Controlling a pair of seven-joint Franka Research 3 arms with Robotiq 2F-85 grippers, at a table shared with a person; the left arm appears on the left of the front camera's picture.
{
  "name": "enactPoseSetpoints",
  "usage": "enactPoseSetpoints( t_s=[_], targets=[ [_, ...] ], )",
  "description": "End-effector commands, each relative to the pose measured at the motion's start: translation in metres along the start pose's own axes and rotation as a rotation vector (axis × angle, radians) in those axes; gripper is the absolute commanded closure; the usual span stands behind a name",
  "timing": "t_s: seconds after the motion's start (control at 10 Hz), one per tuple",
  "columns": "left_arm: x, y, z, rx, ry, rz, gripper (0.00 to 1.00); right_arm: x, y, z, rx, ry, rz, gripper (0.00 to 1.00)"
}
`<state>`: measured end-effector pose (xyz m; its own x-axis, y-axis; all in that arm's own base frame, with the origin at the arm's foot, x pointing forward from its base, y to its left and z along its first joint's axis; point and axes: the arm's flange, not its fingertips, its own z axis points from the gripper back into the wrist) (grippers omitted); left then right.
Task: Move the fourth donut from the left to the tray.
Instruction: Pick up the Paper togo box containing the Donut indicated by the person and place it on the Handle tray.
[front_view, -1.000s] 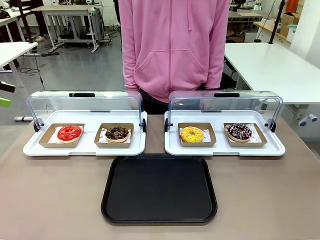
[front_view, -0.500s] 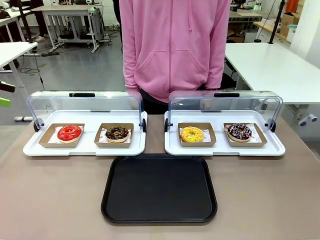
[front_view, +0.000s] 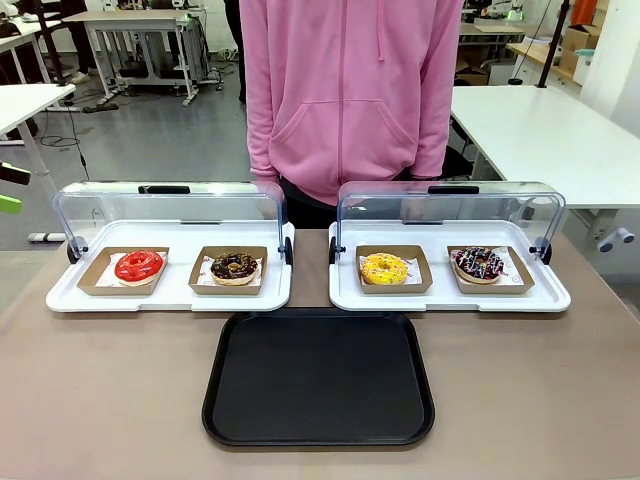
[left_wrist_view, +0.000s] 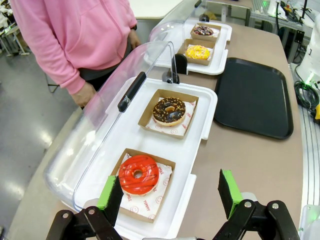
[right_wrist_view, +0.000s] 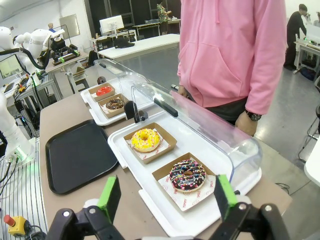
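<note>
Progress looks to us like nil. The fourth donut (front_view: 478, 263), dark glaze with white and pink sprinkles, sits in its brown cardboard holder (front_view: 522, 286) at the right end of the right-hand white display tray (front_view: 450, 302), whose clear lid (front_view: 450, 205) stands open toward us. The yellow donut (front_view: 385, 268) is just beside it on the left. The tray (front_view: 318, 378), black and bare, lies on the surface (front_view: 100, 390) in front of the two display trays, with nothing on it.

In the right wrist view our right claw (right_wrist_view: 167, 196) looks down on that display tray with its green pads wide apart and nothing between them; the fourth donut lies just ahead of it. Our left claw (left_wrist_view: 169, 192) is likewise spread and empty, near the red donut (left_wrist_view: 138, 174) on the other display tray. A person (front_view: 345, 90) in a pink hoodie stands at the far side.

We judge that every step is left: reach in, grip the holder or the donut, lift it clear of the lid, carry it to the tray and let go.
</note>
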<state>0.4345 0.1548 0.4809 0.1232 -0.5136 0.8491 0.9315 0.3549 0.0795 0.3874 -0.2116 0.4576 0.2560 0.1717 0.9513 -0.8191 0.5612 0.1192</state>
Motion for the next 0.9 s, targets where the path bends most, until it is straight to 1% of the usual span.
enactPoseSetpoints(
  t_s=[0.0, 0.8],
  targets=[
    [0.0027, -0.0002, 0.0017, -0.005, 0.009, 0.007, 0.00, 0.0032, 0.0008, -0.0003, 0.001, -0.006, -0.004, 0.00],
    [0.0027, -0.0002, 0.0017, -0.005, 0.009, 0.007, 0.00, 0.0032, 0.0008, -0.0003, 0.001, -0.006, -0.004, 0.00]
  ],
)
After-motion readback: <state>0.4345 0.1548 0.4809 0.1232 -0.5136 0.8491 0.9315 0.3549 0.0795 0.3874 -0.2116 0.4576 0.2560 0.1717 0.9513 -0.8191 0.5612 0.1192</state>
